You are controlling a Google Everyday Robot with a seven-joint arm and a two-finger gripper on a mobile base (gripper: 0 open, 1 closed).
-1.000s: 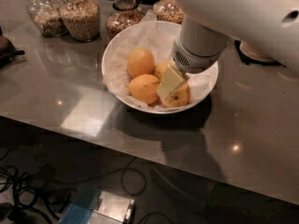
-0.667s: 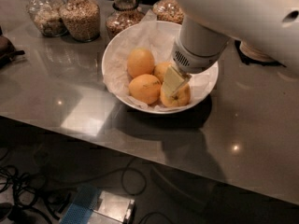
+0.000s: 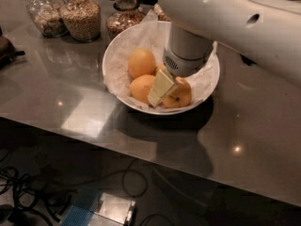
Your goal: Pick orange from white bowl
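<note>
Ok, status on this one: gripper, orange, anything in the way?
Gripper down in the white bowl, at the orange on its near side. Orange resting in the bowl. Neighbouring oranges packed close beside it.

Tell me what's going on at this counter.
The robot arm has its pincer down inside the white bowl, against the orange at the front right. That orange sits in the bowl, not yet lifted. Other oranges lie to its left, and grain jars stand behind the bowl.
</note>
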